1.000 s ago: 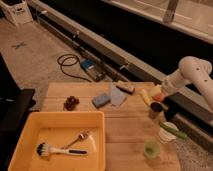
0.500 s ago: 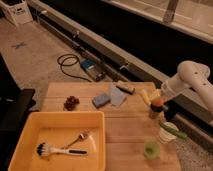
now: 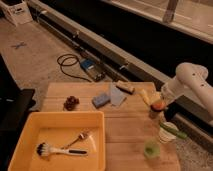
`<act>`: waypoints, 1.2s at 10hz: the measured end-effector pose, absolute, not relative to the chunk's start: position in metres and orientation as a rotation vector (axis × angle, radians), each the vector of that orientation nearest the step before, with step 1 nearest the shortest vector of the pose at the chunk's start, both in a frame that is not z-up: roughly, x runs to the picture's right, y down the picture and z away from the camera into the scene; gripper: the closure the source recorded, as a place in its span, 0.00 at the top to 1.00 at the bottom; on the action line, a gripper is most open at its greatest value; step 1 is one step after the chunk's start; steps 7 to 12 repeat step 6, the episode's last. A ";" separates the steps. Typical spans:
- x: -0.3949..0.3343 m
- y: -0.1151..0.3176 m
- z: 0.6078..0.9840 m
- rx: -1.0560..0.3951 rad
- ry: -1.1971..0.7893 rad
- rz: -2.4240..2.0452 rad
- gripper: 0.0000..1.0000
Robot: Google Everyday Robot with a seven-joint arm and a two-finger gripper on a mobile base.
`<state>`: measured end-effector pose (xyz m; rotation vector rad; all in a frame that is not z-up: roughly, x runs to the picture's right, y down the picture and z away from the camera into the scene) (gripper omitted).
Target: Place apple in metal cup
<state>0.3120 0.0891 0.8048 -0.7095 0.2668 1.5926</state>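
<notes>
Camera view: the pale orange, red-blushed apple (image 3: 158, 105) is seen at the mouth of the dark metal cup (image 3: 156, 113) near the bench (image 3: 125, 125) edge, with the gripper (image 3: 161, 101) just above it.

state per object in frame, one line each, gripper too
gripper: right above the metal cup, at the apple
apple: at the cup's mouth
metal cup: upright, near the table's right edge
white cup: upright, green item across its top
green cup: upright
yellow tub: holds a brush and fork
</notes>
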 end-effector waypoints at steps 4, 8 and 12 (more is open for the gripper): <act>0.313 0.084 0.800 -0.682 0.256 1.596 0.78; 0.313 0.071 0.791 -0.626 0.236 1.590 0.78; 0.313 0.071 0.791 -0.626 0.236 1.590 0.78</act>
